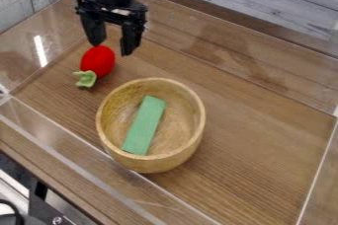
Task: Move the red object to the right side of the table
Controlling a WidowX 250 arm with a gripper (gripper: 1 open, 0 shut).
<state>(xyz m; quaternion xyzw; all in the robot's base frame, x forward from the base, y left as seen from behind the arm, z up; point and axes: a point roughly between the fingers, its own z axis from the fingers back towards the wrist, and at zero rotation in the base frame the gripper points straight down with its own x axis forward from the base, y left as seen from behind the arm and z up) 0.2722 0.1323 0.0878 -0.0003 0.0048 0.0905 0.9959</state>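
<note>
Open gripper by the red fruit, bowl close at hand

The black gripper (111, 39) hangs over the far left part of the table (251, 81), its jaws spread wide, one on either side as I look at it, with nothing held between them. The red fruit (98, 60) sits on the wood just below and in front of it, toward the left side of the picture, its pale green stem (85, 78) pointing down toward the near left. I can't tell from here whether a fingertip is touching it.

The nearest neighbour is a round wooden bowl (193, 93), standing to the right of the fruit and closer to the camera, apart from it. It takes up a good share of the middle of the table, and a straight line from the fruit to the near right would run across it; behind the bowl there is bare wood. Inside the bowl lies a flat green block (144, 125), set lengthwise and slightly slanted.

Low clear walls edge the table, and some dark cabling (19, 209) shows at the near left corner.
</note>
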